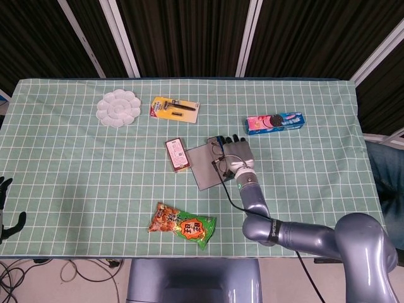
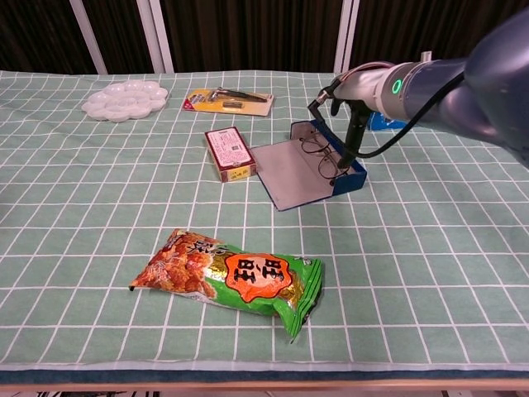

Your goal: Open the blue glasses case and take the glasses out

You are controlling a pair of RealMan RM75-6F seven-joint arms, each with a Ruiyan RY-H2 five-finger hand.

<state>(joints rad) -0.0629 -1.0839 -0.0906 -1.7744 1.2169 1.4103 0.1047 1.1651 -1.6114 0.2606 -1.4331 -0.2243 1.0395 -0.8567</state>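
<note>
Left hand idles open at the bench's far-left edge, well apart from the blue glasses case, which lies open mid-bench. Glasses sit along its tray, directly under the right hand; those fingers are open, not closed on the frame.

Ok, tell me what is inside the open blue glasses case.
A pair of thin-rimmed glasses lies in the open blue glasses case, beside its grey lid. The right hand covers part of the tray, so that part is hidden.
</note>
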